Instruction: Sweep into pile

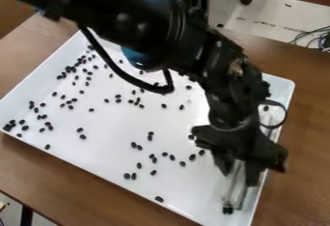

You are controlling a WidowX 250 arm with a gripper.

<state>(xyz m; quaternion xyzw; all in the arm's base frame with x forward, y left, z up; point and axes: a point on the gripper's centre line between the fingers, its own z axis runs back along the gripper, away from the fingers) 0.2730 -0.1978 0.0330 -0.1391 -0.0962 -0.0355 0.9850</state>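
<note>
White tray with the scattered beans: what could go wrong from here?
- The gripper holds the clear tool close to the right-hand wall of the white tray; a sweep could snag there or nudge the tray.
- Beans lie widely spread, and the tool looks narrow, so strokes may miss some.
- Some sit right by the left corner; a hard push could flick them over the rim.

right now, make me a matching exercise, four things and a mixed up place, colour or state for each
Things
1. tray
2. beans
3. table
4. tool

Descriptions
a. see-through, held in the gripper
b. white with a raised rim
c. black and scattered
d. brown, underneath everything else listed

Pairs: 1-b, 2-c, 3-d, 4-a
</note>
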